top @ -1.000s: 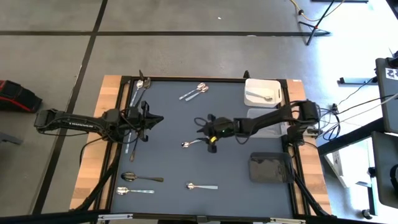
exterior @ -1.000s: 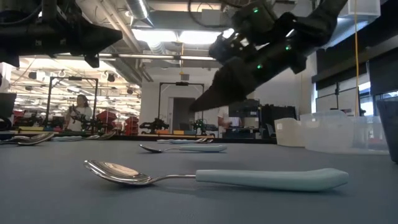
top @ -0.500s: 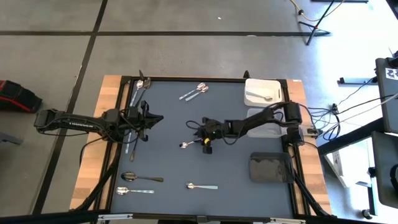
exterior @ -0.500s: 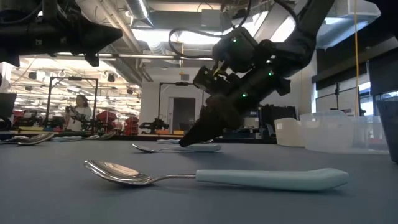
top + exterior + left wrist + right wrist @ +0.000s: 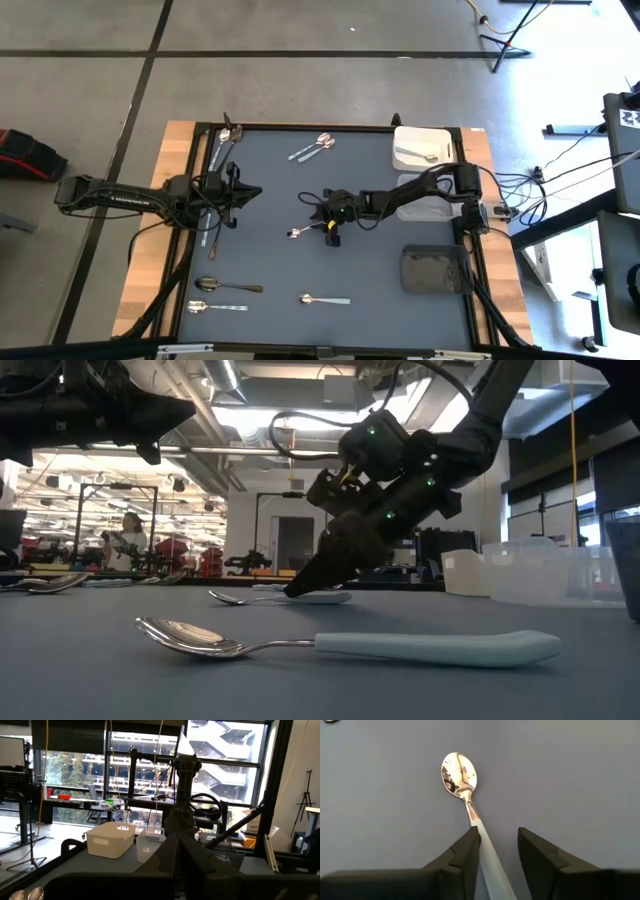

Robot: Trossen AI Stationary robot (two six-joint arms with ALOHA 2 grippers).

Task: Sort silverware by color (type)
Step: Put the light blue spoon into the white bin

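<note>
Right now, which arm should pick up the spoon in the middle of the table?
The right. Its gripper is already down over that spoon, fingers open around the handle. The left gripper waits far off.

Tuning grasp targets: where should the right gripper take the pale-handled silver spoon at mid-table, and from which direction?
Grip the pale handle, not the bowl. The pale-handled silver spoon lies flat on the grey mat, so come straight down from above, fingers either side of its narrow handle. The right gripper is already open astride it, close behind the neck. The left gripper waits by the table's left edge.
</note>
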